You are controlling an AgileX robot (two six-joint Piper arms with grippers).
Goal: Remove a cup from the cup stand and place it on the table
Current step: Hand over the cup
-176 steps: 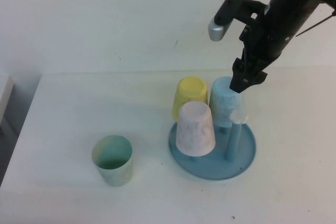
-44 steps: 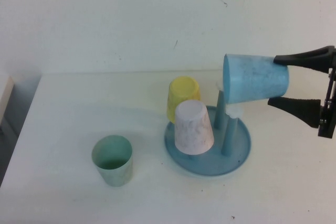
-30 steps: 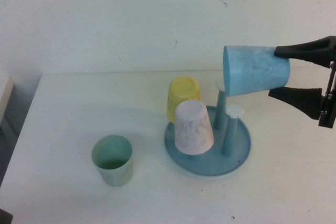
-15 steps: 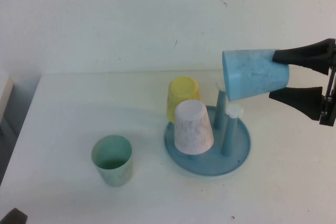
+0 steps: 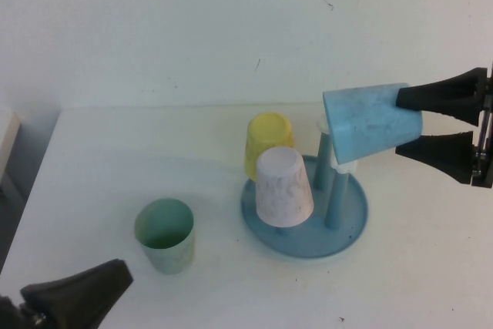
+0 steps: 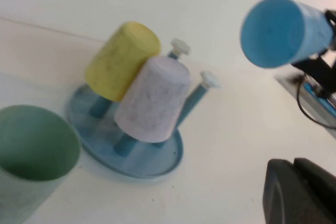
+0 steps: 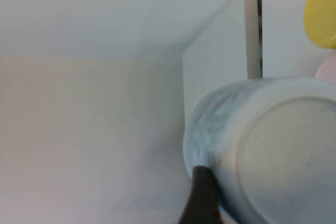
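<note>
Right hand (image 5: 412,125) pinches the cup (image 5: 371,122) sideways in the air, long axis near level, rim end towards the cup stand (image 5: 304,221) and just above its free pegs. Bare bench (image 5: 431,252) lies directly below. Left hand (image 5: 77,297) pressed together, raised and well apart.

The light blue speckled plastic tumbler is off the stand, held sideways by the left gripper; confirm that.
Wrong arm: the high view shows the right gripper holding the light blue speckled plastic tumbler sideways, off the round blue-grey peg stand. The left gripper is shut, raised, empty.
</note>
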